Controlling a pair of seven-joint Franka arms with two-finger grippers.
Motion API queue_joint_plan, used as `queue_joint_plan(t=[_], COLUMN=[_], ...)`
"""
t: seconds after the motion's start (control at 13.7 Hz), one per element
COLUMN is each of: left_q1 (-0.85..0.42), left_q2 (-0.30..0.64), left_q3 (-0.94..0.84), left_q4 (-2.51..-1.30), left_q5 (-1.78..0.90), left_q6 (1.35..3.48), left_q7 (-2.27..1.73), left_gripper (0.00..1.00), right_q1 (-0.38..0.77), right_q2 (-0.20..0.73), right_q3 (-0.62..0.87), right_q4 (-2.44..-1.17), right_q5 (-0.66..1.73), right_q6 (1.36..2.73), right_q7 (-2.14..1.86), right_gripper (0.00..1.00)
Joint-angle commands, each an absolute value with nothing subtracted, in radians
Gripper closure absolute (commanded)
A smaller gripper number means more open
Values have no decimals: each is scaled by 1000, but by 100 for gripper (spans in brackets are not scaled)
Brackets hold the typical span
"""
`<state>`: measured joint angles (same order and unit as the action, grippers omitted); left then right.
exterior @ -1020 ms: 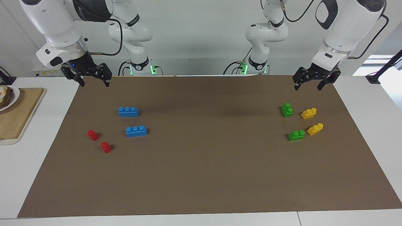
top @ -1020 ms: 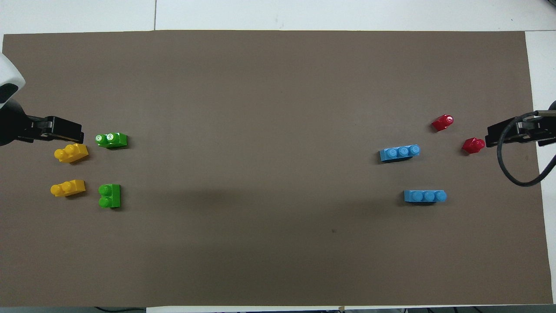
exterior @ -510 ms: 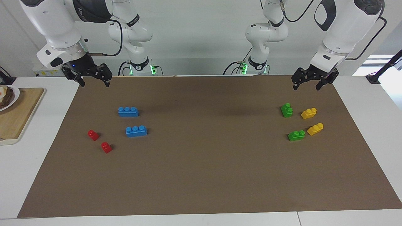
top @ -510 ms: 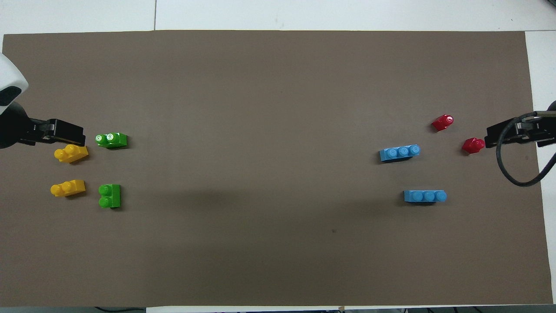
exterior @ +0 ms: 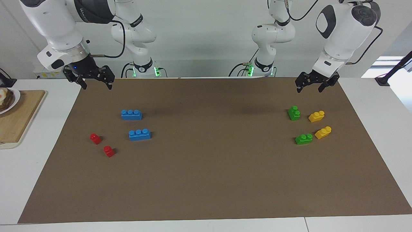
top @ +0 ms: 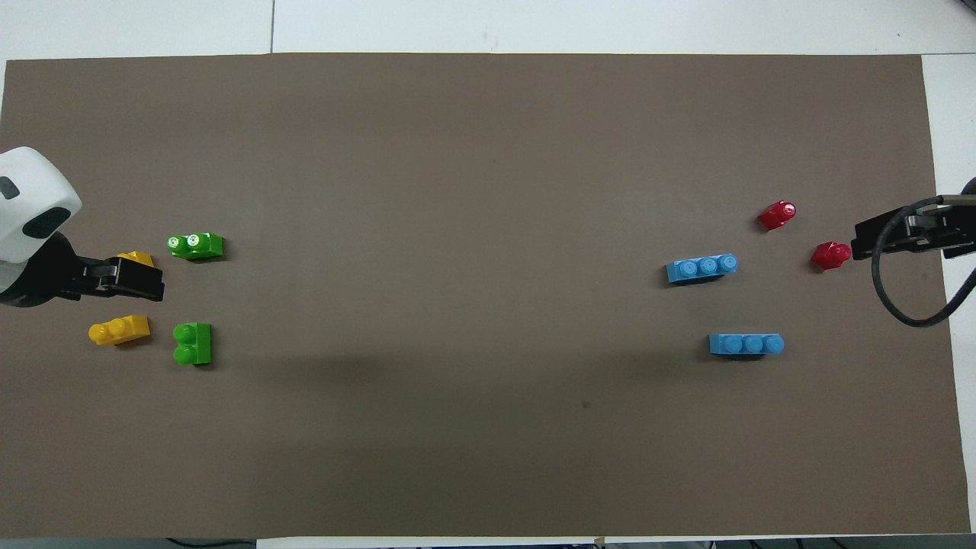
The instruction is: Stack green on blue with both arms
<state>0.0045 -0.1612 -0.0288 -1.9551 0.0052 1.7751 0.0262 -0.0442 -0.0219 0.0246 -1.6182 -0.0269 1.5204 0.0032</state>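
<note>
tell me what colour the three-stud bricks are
Bright blue: the two three-stud bricks lie toward the right arm's end, clearest in the facing view.

White arms, grey joints, black cables.

We are seeing a white table carrying a brown mat; green, blue, yellow and red bricks are lying on the mat.

The right arm carries white letters on its dark cover, but they are too small to read.
</note>
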Motion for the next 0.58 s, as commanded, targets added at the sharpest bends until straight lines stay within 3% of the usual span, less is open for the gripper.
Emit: queue_joint_plan(t=[0.0, 0.51], left_q1=[47, 71], left_q2=[-210, -167], left_q3=[-32, -34], left_q4=[-2068, -2193], left_q5=[-3, -3], left_q6=[1853, 2020], left_q7=[46, 58], left_gripper=[0, 0], right_q1=[-52, -58], right_q2=[-49, -60], right_q3=[29, 28], right_q4=[-1654, -1686], right_q5=[-18, -15], right_q6=[1548, 1568], right_q7=[12, 31], right_gripper=[0, 0])
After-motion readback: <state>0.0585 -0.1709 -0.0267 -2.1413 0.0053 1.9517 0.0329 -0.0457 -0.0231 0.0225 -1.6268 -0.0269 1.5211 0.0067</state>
